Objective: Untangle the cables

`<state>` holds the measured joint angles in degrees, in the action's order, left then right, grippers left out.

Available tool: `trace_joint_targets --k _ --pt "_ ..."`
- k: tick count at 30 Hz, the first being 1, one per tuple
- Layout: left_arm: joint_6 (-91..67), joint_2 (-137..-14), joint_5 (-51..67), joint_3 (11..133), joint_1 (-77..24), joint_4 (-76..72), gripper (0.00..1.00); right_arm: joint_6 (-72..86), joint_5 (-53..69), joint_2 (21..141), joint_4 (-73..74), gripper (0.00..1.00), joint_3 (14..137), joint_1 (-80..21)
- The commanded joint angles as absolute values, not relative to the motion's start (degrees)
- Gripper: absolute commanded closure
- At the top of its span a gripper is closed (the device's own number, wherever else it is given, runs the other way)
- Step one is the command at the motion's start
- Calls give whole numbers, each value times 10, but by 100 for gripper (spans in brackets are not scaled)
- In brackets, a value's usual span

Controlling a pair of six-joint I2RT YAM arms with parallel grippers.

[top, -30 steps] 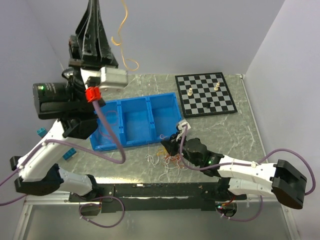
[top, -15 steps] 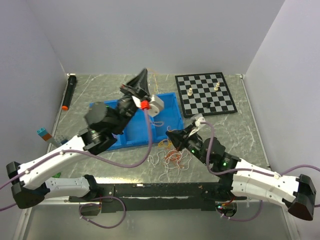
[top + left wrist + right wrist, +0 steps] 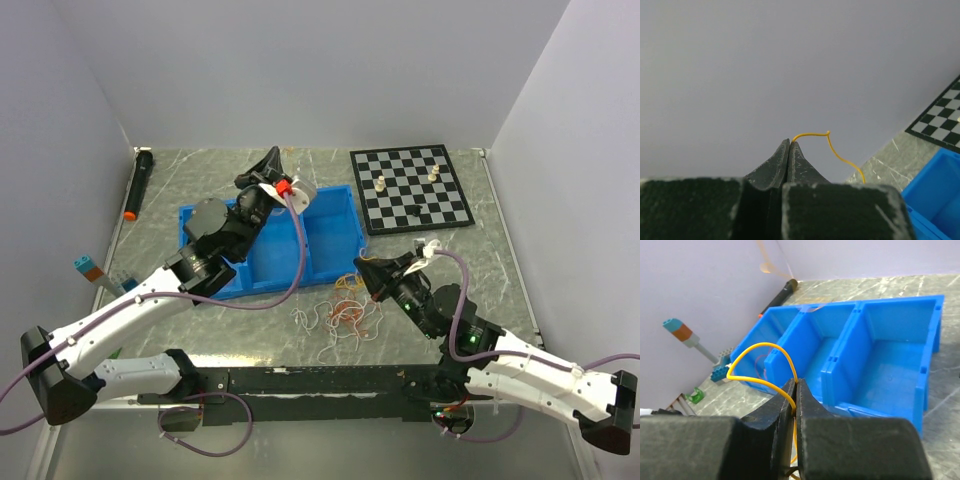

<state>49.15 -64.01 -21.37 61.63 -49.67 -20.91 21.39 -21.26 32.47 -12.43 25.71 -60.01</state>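
**Two robot arms each pinch one orange cable above a marbled table**

A grey-green marbled table [image 3: 490, 270] fills the overhead view, closed in by plain pale walls.

The left arm [image 3: 130, 312] stretches from the near left corner toward the back. The right arm [image 3: 520, 365] reaches from the near right corner toward the middle.

A blue bin [image 3: 340, 250] with three open compartments sits left of centre. A black-and-white chessboard [image 3: 412, 187] lies to its right, near the back.

A black marker [image 3: 137, 185] with an orange tip lies along the left wall.

The left gripper [image 3: 271, 155] is raised over the far side of the bin, pointing at the back wall. Its jaws are pressed together on the end of an orange cable [image 3: 836, 151], which curves away from the tips toward the table.

The right gripper [image 3: 366, 268] sits beside the bin's near right corner. Its jaws are clamped on a looped orange cable [image 3: 759, 346], which arches up and leftward from the tips.

The remaining cables [image 3: 345, 315], white, red and orange, lie in a loose tangle on the table. They sit just in front of the bin, between the two arms.

Two pale chess pieces [image 3: 381, 183] and one dark piece stand on the board.
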Motion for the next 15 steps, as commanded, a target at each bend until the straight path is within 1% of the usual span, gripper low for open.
trace_joint_targets --k 1,7,10,13,15 --pt "457 -636 -221 648 -490 -258 99 224 -232 325 -118 91 250 -603" --pt "423 -622 -232 593 -477 -190 99 229 -226 335 -120 92 256 -603" --pt "406 -614 -208 537 -466 -128 99 229 -227 330 -116 92 257 -602" --pt "417 -611 -193 469 -452 -124 99 232 -233 319 -104 93 258 -603" --pt "411 -616 -185 450 -440 -120 99 234 -240 309 -91 93 257 -603"
